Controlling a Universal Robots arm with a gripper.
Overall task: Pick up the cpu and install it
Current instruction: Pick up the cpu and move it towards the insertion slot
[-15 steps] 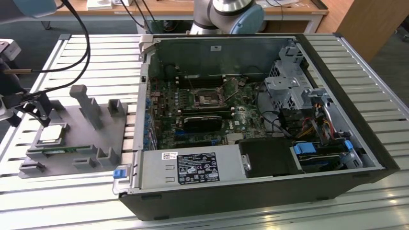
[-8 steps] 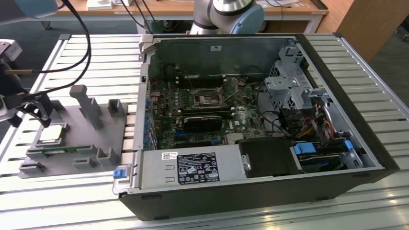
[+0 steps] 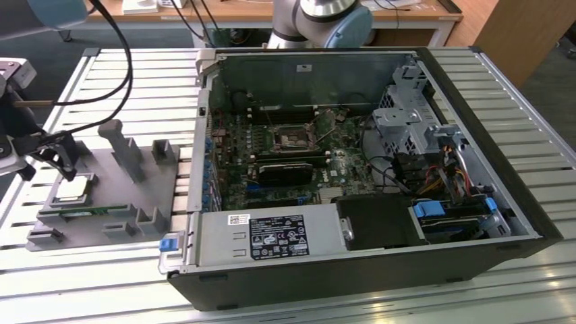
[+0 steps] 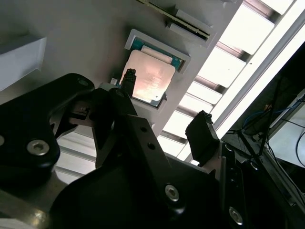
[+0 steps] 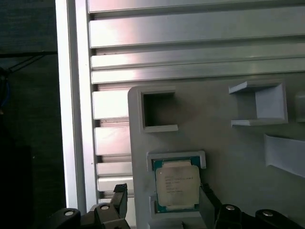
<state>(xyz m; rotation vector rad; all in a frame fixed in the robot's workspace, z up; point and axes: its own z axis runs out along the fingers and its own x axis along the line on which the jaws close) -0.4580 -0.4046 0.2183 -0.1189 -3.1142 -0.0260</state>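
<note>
Hand [image 3: 61,156]: black, two-fingered, poised over the grey tray [image 3: 135,202] at the exterior view's left. Fingers spread and unclenched, nothing held. One fingertip [image 4: 127,76] sits beside an edge of the cpu, the other finger [image 4: 204,133] stands well apart on the far side.
Cpu [image 3: 74,187]: lies flat, silver-grey top up, in its shallow framed pocket on the tray. Seen in both wrist views [image 4: 147,78] [image 5: 177,186]. Not lifted; no contact that I can confirm.
Why it lies so: my reading is that the pocket rim locates the chip square and level, so the fingers can close on opposite edges without it sliding.
Tray: rests on the slatted metal surface [image 3: 504,74], just beside the open computer case [image 3: 360,169]. It also carries upright posts and empty brackets; a narrow green memory stick [image 3: 85,213] lies near the cpu.
Socket [image 3: 293,138]: dark square frame on the motherboard inside the case, well apart from the hand.
Arm pose: wrist points roughly straight down at the tray, fingers straddling the chip, tips low above the tray. The arm's base [image 3: 320,20] stands behind the case.
Task status: judged as the pick stage, grasp not yet made, install not yet done.
</note>
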